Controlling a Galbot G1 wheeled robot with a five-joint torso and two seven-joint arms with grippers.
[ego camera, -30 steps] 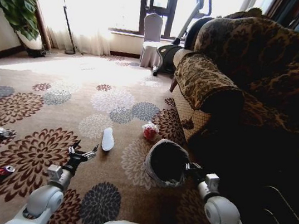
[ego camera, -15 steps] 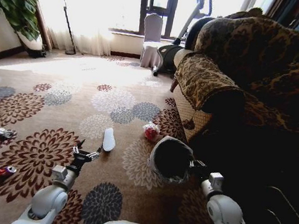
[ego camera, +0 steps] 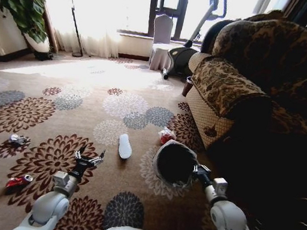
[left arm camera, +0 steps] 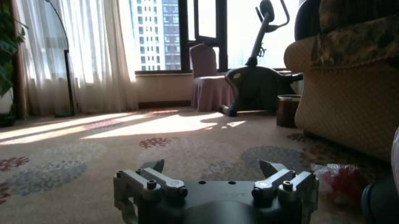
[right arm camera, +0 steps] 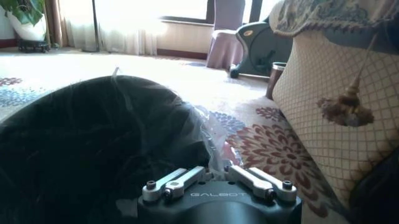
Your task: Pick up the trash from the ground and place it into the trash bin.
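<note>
Down on the brown floral carpet (ego camera: 55, 112), the right gripper (ego camera: 196, 170) has its fingers closed on the rim of the small round dark bin with a crinkled grey plastic liner (ego camera: 174, 162), holding it tilted just above the floor beside the patterned brown sofa (ego camera: 226, 91). From the right wrist the bin's dark wall (right arm camera: 87, 140) bulges right against the pinched fingers (right arm camera: 181, 179). The left gripper (ego camera: 88, 158) hovers low over the carpet with its fingers spread wide and nothing between them. A red crumpled wrapper ball (ego camera: 167, 135) lies just behind the bin, near the sofa's base. A white flat insole-shaped piece (ego camera: 125, 146) lies ahead of the left gripper. Farther left rest a small red item with a pale cap (ego camera: 18, 182), possibly a bottle, and a small silvery scrap (ego camera: 18, 140).
</note>
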